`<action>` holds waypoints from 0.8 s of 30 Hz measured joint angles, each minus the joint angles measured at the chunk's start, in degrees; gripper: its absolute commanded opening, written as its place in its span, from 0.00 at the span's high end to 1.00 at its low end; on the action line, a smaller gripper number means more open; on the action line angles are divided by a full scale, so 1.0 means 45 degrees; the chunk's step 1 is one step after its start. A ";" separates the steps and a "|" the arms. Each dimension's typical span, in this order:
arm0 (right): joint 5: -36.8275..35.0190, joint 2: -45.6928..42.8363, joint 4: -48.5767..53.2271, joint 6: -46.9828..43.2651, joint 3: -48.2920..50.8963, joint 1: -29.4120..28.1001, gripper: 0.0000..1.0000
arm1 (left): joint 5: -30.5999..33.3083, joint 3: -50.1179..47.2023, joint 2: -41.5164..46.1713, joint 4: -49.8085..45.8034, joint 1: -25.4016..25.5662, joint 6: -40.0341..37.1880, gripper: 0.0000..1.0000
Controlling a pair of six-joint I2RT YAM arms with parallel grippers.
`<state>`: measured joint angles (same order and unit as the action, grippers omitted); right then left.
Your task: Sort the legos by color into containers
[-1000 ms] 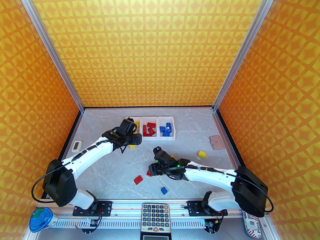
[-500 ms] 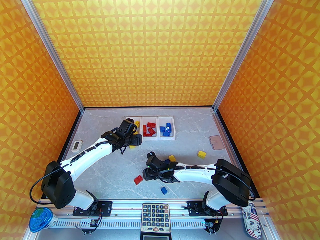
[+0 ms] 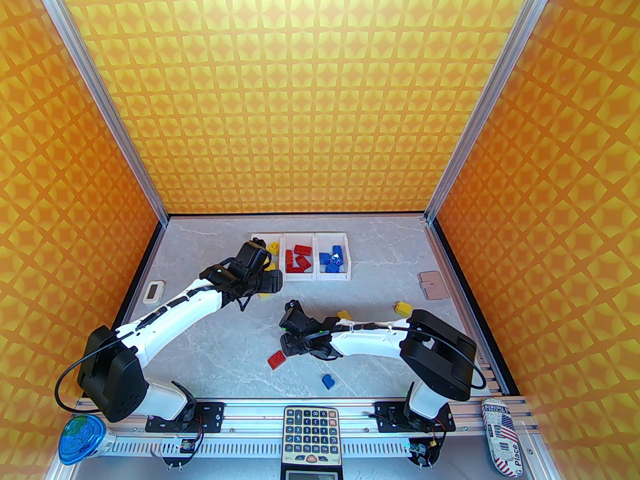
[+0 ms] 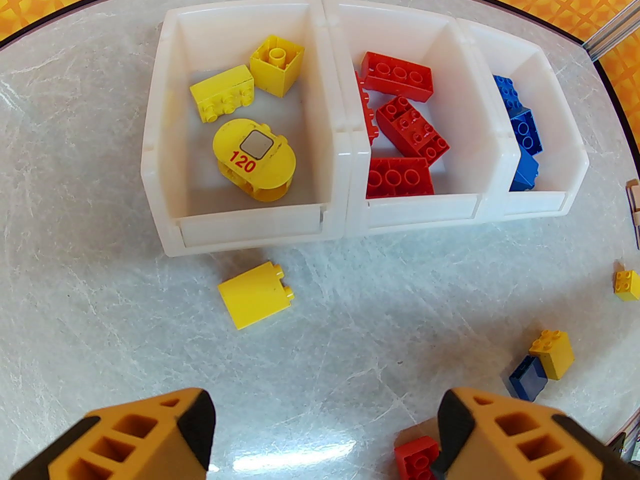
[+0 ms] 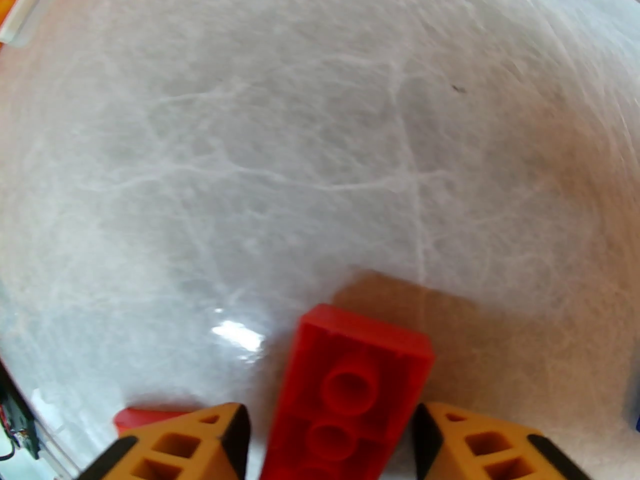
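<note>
Three joined white containers [image 3: 320, 275] stand at the back; in the left wrist view the left bin [image 4: 250, 228] holds yellow legos, the middle one red, the right one blue. My left gripper [image 4: 327, 408] hangs open over the table before the yellow bin, near a loose yellow brick [image 4: 255, 295]. My right gripper [image 5: 330, 413] is open around a red brick [image 5: 360, 368], underside toward the camera, above the table's middle [image 3: 287, 348]. Loose on the table lie two red bricks [image 3: 276, 359], a blue one [image 3: 328, 381] and three yellow ones [image 3: 344, 314] [image 3: 403, 308].
A pinkish pad [image 3: 432, 285] lies at the right edge and a small white device [image 3: 154, 291] at the left edge. On the near rail sit a calculator [image 3: 311, 430], a blue-lidded cup [image 3: 80, 440] and a patterned case [image 3: 505, 435].
The right arm has swung left and folded, carrying its gripper leftward over the red brick. The left arm has drawn back slightly.
</note>
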<state>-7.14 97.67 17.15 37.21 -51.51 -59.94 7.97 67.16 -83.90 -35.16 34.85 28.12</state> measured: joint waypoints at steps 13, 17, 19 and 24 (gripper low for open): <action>-0.0559 0.0141 0.0369 -0.0554 -0.0243 -0.0034 0.68 | 0.0000 -0.0010 0.0306 -0.0010 0.0005 0.0019 0.23; -0.0733 0.0141 0.0617 -0.0763 -0.0335 -0.0034 0.71 | 0.0000 -0.0170 0.0505 -0.0010 0.0010 0.0044 0.23; -0.0855 0.0141 0.0816 -0.0908 -0.0466 -0.0034 0.72 | 0.0005 -0.0267 0.0661 -0.0019 0.0010 0.0044 0.23; -0.1452 -0.0024 0.1593 -0.1530 -0.1229 -0.0034 0.74 | 0.0005 -0.0355 0.1030 -0.0053 0.0010 0.0039 0.23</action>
<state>-13.67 97.56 24.32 30.33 -57.04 -60.10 7.99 65.56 -79.26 -35.40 34.89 28.29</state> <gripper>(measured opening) 0.341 0.769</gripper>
